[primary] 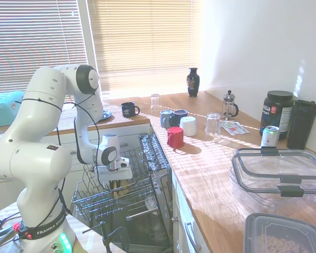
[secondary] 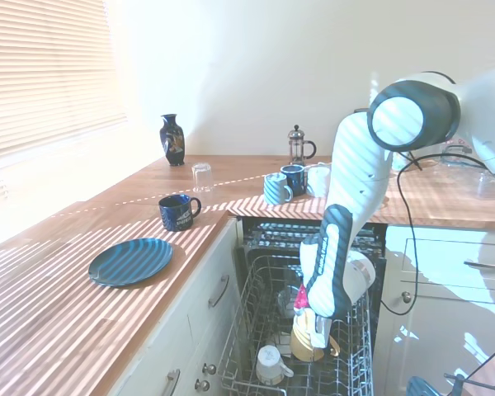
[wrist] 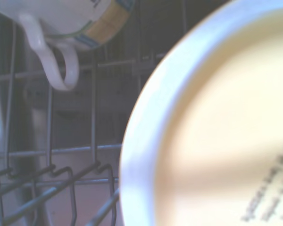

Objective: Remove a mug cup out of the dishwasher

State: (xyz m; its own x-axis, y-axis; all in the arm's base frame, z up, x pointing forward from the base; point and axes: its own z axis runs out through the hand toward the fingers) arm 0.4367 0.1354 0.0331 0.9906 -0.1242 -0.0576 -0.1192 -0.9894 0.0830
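The dishwasher's grey wire rack (primary: 95, 203) (secondary: 256, 285) is pulled out below the wooden counter. The yellow mug cup (secondary: 306, 346) stands upside down in the rack, seen as a yellow patch under the hand (primary: 119, 184). My gripper (secondary: 311, 328) (primary: 114, 182) is down in the rack, shut on the mug cup's handle. Up close in the wrist view, the mug cup's pale underside (wrist: 217, 127) fills the right side.
A white mug (secondary: 268, 363) (wrist: 61, 28) and a glass (secondary: 287, 301) also sit in the rack. On the counter stand a red mug (primary: 175, 137), blue mugs (primary: 171, 118), a dark blue mug (secondary: 178, 211) and a blue plate (secondary: 130, 261).
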